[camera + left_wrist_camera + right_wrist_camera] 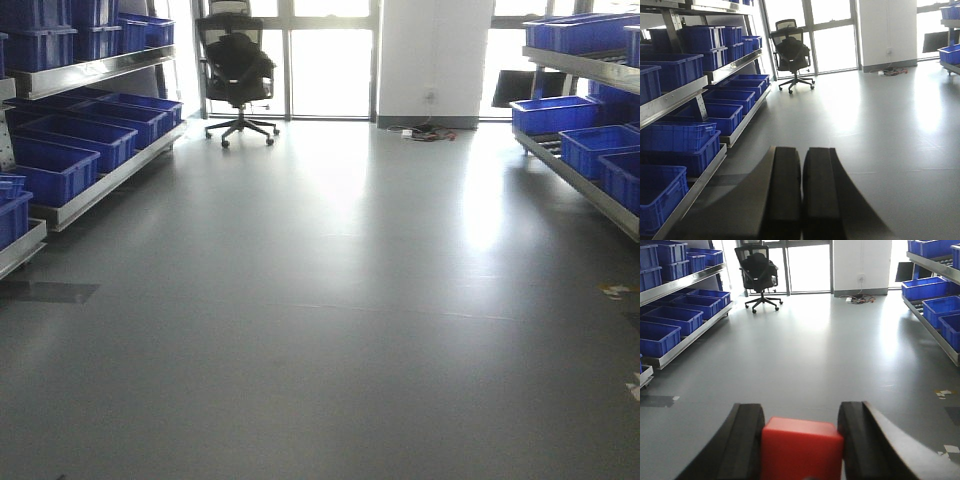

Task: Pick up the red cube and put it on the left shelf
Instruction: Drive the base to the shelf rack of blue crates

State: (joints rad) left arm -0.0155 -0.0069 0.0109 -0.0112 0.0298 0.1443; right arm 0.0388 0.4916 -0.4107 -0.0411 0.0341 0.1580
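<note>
The red cube (801,450) sits between the two black fingers of my right gripper (802,412), which is shut on it and holds it above the grey floor. My left gripper (801,155) is shut and empty, its two black pads pressed together, beside the left shelf (680,95). The left shelf (95,70) is a metal rack with several blue bins and also shows in the right wrist view (675,285). Neither gripper shows in the front view.
A black office chair (238,68) stands at the far end by the windows. A right shelf (580,70) with blue bins lines the right side. Cables (425,131) lie by the white pillar. Tape marks (615,290) lie on the floor at right.
</note>
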